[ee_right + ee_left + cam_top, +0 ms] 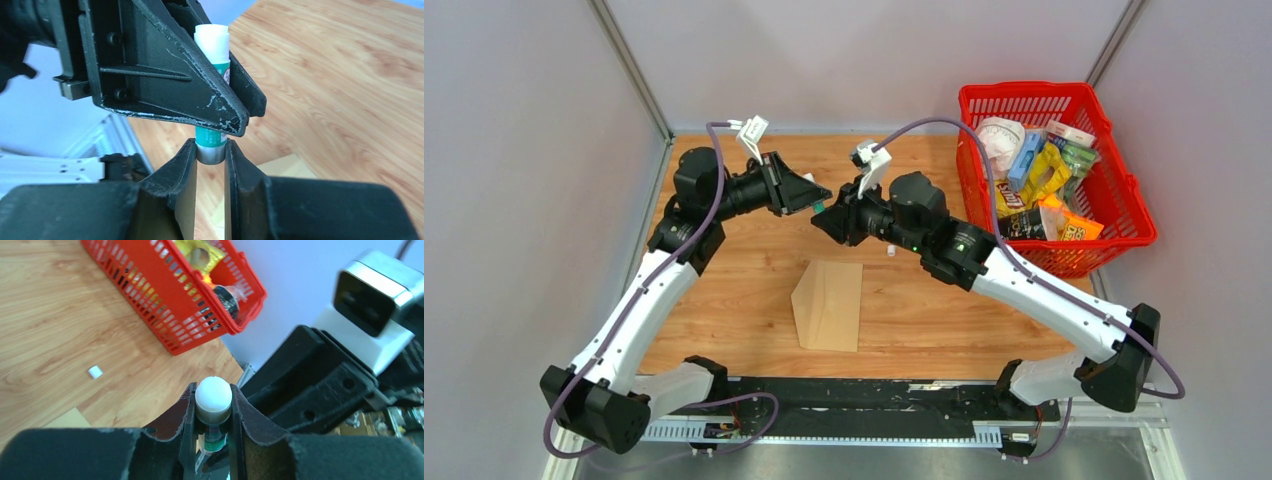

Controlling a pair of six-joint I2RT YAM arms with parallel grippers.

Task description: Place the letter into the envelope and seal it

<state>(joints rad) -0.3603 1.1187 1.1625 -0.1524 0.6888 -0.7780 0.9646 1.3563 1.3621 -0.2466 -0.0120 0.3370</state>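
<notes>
Right claw (210, 151) clenched on glue stick (212, 40) base, left claw (212, 396) on body. Sealing judged in hand; stick to be lowered to envelope (829, 305) on tabletop (744, 300).

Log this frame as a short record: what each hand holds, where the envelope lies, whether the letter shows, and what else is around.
left hand: shut on the middle of a green-and-white glue stick, held above the table
right hand: shut on the same stick's grey end
envelope: flat tan kraft paper envelope lying on the wooden table, untouched by either hand
letter: no pale sheet visible in any view
other: red plastic basket of snack packets at far right; small white piece on the table beyond the envelope
</notes>
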